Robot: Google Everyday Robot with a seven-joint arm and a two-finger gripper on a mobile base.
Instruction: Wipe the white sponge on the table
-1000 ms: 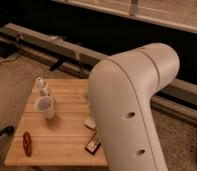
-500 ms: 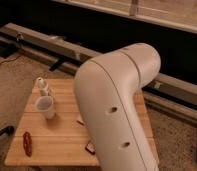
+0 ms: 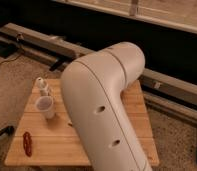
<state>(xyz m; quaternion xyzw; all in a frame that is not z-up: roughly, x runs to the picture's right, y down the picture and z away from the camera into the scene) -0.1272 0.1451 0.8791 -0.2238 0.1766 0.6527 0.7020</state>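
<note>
Sweeping unseen is the danger: the closed tool and the white sponge both sit hidden behind the arm [image 3: 104, 110], sponge under or beside the tool unknowable, so a wipe across the bench [image 3: 57, 147] might topple the cup [image 3: 45, 106].

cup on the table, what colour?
White cup, on the light-wood table; clearest in the camera view. The gripper is shut, out of view.
</note>
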